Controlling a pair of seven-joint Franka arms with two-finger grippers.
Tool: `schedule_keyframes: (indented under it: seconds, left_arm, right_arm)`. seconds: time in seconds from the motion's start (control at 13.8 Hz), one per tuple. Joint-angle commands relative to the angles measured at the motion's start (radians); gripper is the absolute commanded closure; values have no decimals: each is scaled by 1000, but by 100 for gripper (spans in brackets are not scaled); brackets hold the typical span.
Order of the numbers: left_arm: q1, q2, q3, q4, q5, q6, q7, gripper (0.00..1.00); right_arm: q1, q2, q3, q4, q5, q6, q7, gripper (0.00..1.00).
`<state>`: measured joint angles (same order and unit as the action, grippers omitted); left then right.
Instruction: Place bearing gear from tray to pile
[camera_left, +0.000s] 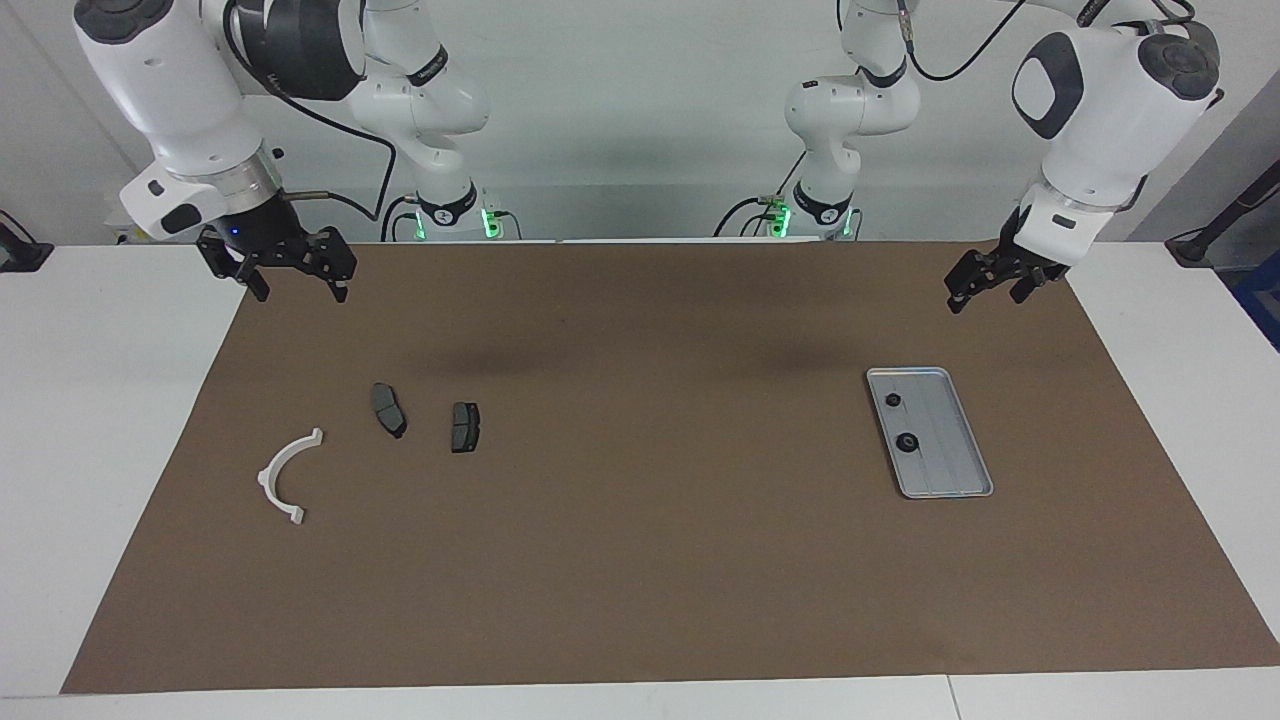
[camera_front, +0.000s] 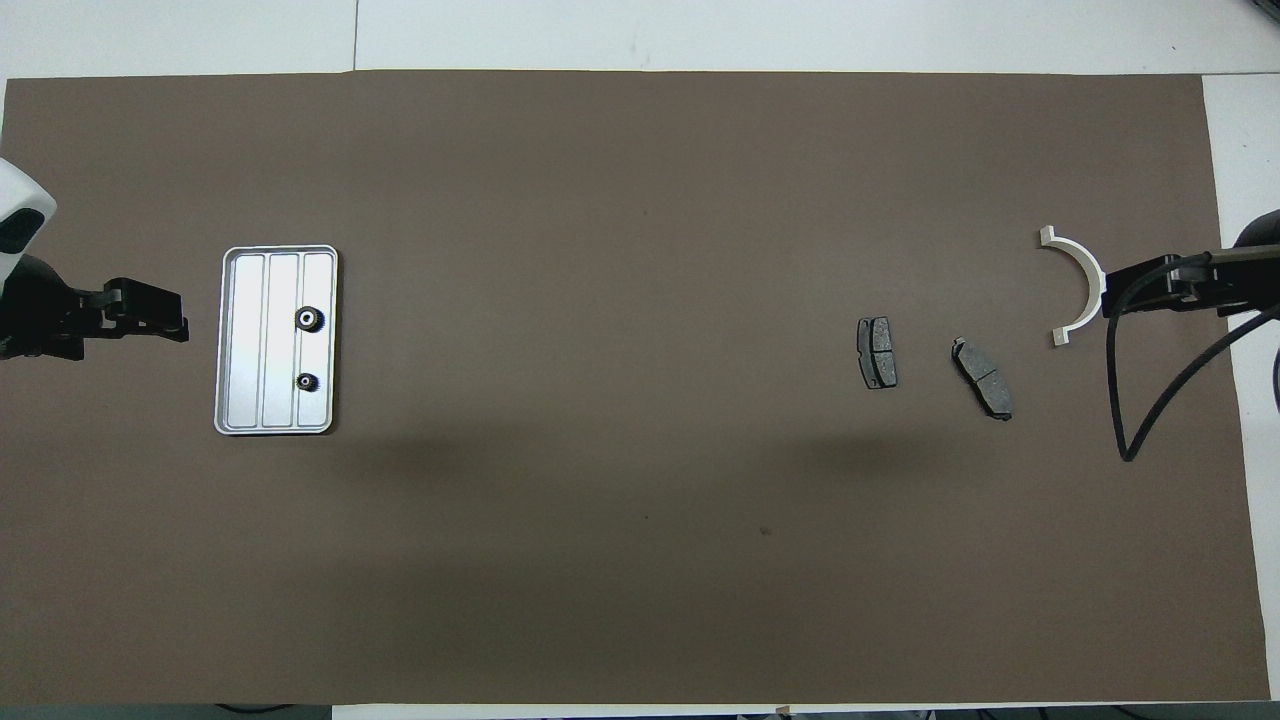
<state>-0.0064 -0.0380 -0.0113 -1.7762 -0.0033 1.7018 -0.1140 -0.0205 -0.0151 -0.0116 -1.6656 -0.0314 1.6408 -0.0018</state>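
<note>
The silver-grey tray (camera_left: 950, 450) lies on the brown mat toward the left arm's end; it also shows in the overhead view (camera_front: 250, 340). Two small black gears lie in it: a larger gear (camera_left: 908, 443) (camera_front: 310, 319) and a smaller gear (camera_left: 893, 400) (camera_front: 307, 381) nearer to the robots. The pile lies toward the right arm's end: a white semicircular bracket (camera_left: 272, 470) (camera_front: 1085, 262) and two dark grey pads (camera_left: 388, 409) (camera_left: 465, 427). My left gripper (camera_left: 985, 290) hangs open and empty above the mat beside the tray. My right gripper (camera_left: 297, 285) hangs open and empty above the mat beside the bracket.
The brown mat (camera_left: 640, 560) covers most of the white table (camera_left: 100, 400). A black cable (camera_front: 1150, 400) hangs from the right arm over the mat beside the bracket. Both arm bases stand at the robots' edge of the table.
</note>
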Motion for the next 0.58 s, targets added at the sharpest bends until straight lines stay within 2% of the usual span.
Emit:
schedule_keyframes:
  seconds: [0.0, 0.51]
  left_arm:
    - [-1, -16, 2, -9, -12, 12, 14, 0]
    - [0, -17, 2, -11, -12, 9, 4, 0]
  right_arm:
    - [-13, -17, 2, -20, 10, 14, -14, 0]
    - [-13, -17, 1, -20, 10, 14, -15, 0]
